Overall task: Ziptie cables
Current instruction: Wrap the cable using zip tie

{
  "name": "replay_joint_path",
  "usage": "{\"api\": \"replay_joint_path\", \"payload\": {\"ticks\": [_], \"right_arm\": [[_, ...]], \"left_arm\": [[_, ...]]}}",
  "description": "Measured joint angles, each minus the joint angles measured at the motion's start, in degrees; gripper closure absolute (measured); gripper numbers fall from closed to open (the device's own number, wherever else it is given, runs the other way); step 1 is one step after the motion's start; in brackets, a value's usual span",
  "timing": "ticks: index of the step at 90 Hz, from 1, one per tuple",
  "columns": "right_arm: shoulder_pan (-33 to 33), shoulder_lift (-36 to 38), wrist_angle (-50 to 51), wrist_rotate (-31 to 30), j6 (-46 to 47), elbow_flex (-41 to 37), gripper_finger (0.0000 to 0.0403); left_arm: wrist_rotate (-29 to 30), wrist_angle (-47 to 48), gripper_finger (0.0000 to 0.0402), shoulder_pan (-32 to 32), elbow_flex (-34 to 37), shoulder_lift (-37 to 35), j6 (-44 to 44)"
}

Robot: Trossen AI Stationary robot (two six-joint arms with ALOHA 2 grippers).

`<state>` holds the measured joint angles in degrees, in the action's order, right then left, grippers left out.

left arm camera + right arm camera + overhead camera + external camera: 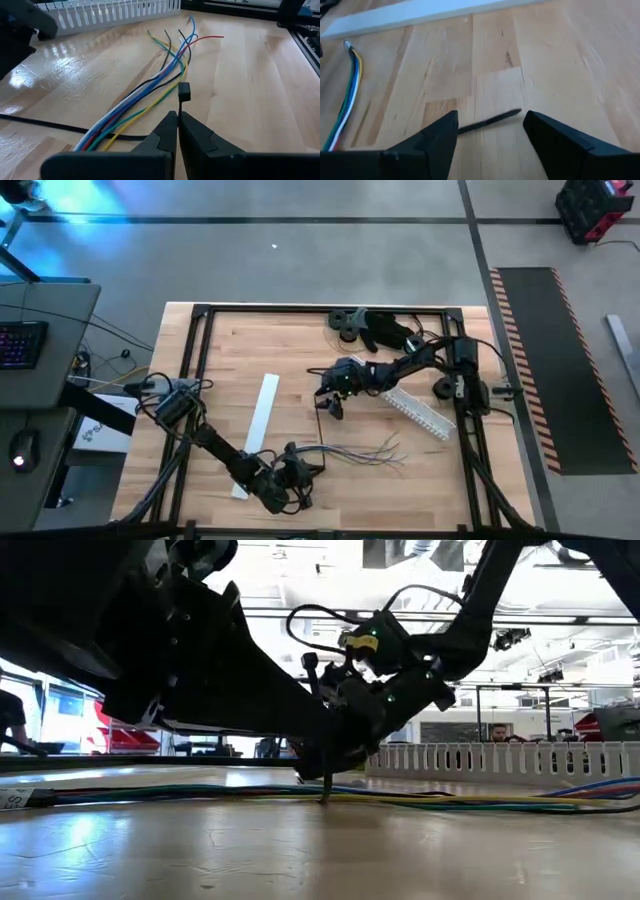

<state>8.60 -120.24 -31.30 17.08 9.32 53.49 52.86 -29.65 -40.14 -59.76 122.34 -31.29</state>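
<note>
i see the cables lying flat on the wooden tabletop, near the front edge, in one loose bunch. their coloured ends fan out toward the white toothed rail.

my left pincer is low at the bunch's near end. its two fingers are clenched together, and a thin black zip tie stands up from between the tips, so i think it is grasping that tie. the tie's little square head is just beside the wires.

my right pincer hangs over the tabletop a bit farther back, released, fingers wide apart. a thin dark strip lies on the wood between them. i think it is the tie's tail, but i cannot be sure. a flat white strip lies to the side.

what could go wrong: the tie is skinny and bendy, so it might slip out when i pull. the wires are floppy and spread out, so the loop could miss some. if i push too low, i could shove the whole bunch away.
</note>
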Motion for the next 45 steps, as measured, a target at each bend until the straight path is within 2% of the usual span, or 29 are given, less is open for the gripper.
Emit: {"api": "replay_joint_path", "payload": {"ticks": [13,45], "right_arm": [[0.1,-4.2,-6.4,1.5,0.7,0.1,0.0160],[-0.6,-4.8,-5.2,7.7,-1.7,0.3,0.0180]], "left_arm": [[0.0,0.0,0.0401,0.0,0.0,0.0,0.0],[0.0,0.0,0.0401,0.0,0.0,0.0,0.0]]}}
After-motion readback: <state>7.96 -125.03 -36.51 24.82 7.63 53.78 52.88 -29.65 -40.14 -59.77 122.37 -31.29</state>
